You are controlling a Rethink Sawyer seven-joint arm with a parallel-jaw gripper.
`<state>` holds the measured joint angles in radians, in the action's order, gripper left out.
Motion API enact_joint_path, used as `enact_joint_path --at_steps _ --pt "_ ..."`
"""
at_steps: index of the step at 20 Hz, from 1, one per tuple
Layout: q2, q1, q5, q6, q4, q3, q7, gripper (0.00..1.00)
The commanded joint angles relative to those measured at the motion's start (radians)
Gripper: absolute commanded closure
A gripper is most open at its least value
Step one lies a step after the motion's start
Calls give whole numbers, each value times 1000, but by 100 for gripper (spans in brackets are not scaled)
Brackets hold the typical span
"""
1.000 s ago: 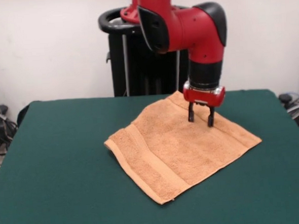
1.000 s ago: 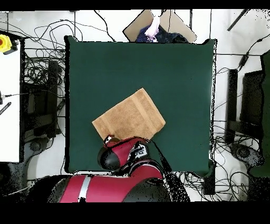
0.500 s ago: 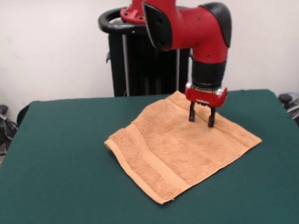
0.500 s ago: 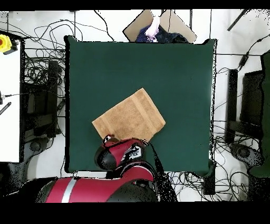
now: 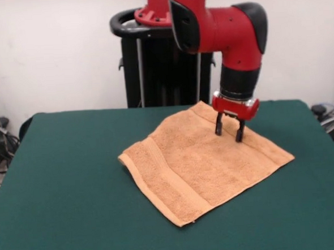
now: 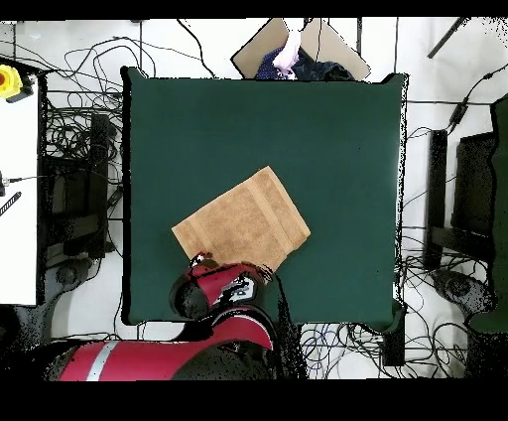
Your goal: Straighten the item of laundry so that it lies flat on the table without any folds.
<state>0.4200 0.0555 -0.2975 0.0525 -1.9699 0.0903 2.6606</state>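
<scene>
A peach terry-cloth towel point(image 5: 206, 165) lies nearly flat on the dark green felt counter point(image 5: 63, 193), red arm's black jaws point(image 5: 228, 129) parted, empty, at its far edge; dragging could bunch it.

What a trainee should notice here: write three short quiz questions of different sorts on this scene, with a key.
1. True or false: the claw is shut on a lifted corner of the towel.
2. Multiple choice: in the front view, which part of the towel is the claw over? A) the near corner B) the far right edge C) the left corner
3. Fill in: the towel lies on the dark ____ table.

Key: 1 false: the fingers stand apart, over the cloth, and no corner is lifted. 2 B. 3 green.
</scene>
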Motion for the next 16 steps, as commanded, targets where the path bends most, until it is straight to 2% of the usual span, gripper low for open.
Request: enact_joint_path --at_steps 1,16 --pt "-60 40 111 40 -19 -97 170 0" --pt "-44 -8 182 31 -104 -242 172 0"
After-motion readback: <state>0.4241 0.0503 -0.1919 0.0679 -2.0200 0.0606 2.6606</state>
